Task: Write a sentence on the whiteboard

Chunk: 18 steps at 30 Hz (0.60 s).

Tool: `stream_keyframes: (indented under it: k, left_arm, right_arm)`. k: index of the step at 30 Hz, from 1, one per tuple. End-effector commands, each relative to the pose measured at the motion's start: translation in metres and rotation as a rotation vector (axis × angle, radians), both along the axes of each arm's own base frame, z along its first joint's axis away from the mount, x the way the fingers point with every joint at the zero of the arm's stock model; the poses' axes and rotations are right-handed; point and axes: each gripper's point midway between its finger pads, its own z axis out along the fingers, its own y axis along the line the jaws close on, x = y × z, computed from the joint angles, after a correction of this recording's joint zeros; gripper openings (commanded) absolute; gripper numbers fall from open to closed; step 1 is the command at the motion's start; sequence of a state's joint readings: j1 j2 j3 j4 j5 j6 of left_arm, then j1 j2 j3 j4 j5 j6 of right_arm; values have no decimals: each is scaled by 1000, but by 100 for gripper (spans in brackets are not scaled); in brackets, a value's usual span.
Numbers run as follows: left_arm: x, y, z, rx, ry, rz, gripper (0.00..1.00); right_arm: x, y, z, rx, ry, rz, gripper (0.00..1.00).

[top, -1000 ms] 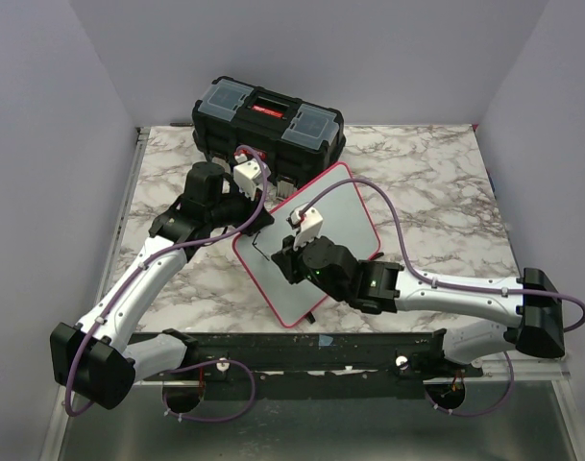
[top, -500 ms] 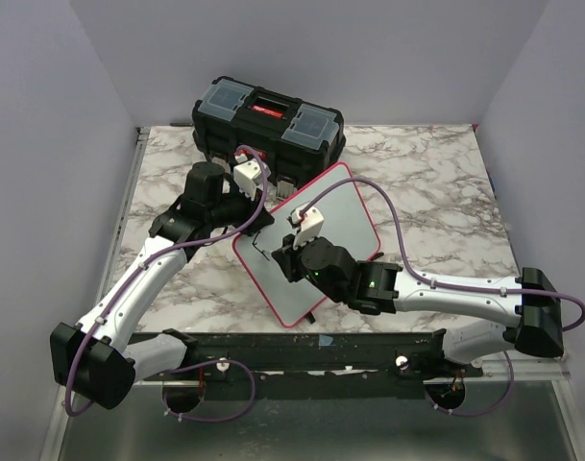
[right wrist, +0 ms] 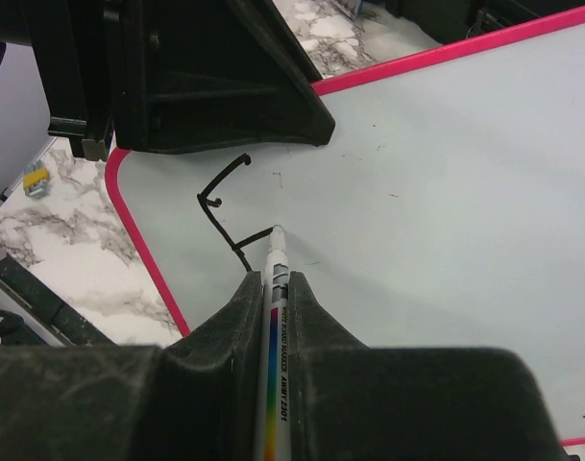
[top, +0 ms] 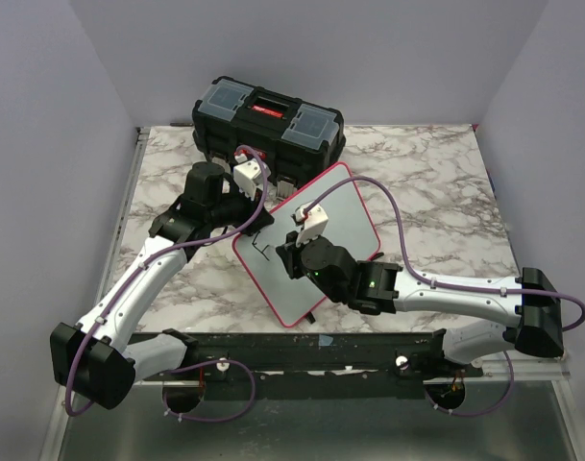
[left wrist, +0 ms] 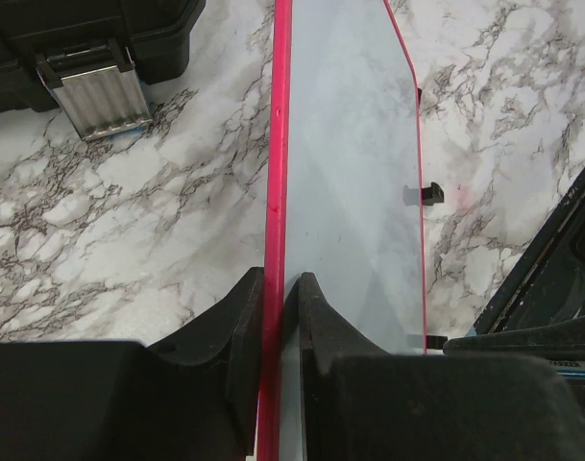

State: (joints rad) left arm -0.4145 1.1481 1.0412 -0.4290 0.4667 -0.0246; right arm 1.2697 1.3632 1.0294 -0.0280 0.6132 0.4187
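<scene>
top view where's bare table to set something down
Bare marble tabletop lies right of the red-rimmed white whiteboard, and right of the black plastic toolbox. Crowded: mid-table, left gripper clamping the board, right gripper holding a white marker.

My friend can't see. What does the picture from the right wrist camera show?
The right gripper holds a marker, its tip touching a whiteboard at the end of black strokes shaped like a letter F. The board's red rim runs down the left, with the marble table beyond it.
</scene>
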Motion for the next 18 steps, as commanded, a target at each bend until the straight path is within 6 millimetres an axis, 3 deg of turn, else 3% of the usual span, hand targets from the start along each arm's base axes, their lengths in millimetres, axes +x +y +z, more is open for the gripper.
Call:
stream_keyframes:
  k: [1, 9, 18]
  left_arm:
    - [9, 7, 9, 38, -88, 17, 0]
    - [8, 7, 8, 36, -81, 17, 0]
    - [8, 7, 9, 36, -86, 17, 0]
  right_arm:
    - [5, -7, 1, -18, -5, -41, 1]
    - [3, -24, 16, 60, -6, -76, 1]
    - [6, -39, 14, 104, 8, -97, 1]
